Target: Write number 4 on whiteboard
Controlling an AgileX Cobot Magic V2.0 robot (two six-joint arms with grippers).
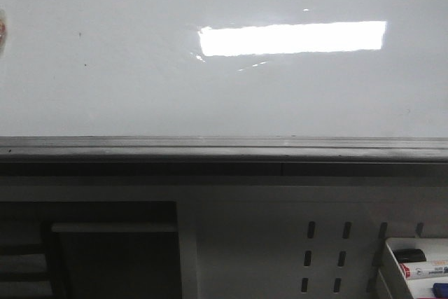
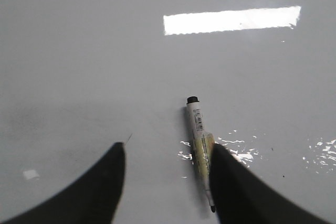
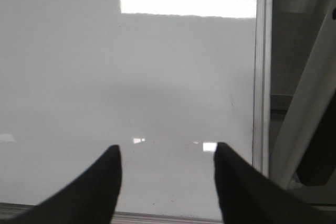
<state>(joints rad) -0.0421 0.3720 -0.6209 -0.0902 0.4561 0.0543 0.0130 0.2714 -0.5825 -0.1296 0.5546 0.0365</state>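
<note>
The whiteboard (image 1: 140,68) fills the upper half of the front view, glossy white with a bright rectangular reflection. No number 4 shows on it in any view. No gripper shows in the front view. In the left wrist view my left gripper (image 2: 168,148) is open over the whiteboard (image 2: 79,51). A white marker (image 2: 198,135) lies flat on the board against the inner side of one finger (image 2: 231,182), not clamped. In the right wrist view my right gripper (image 3: 167,148) is open and empty above the whiteboard (image 3: 131,66), near its side rail (image 3: 261,77).
The board's grey metal rail (image 1: 224,149) runs along its near edge. Below it is a grey perforated panel (image 1: 325,257). A white tray (image 1: 413,271) with markers stands at the lower right. A dark opening (image 1: 105,257) is at the lower left.
</note>
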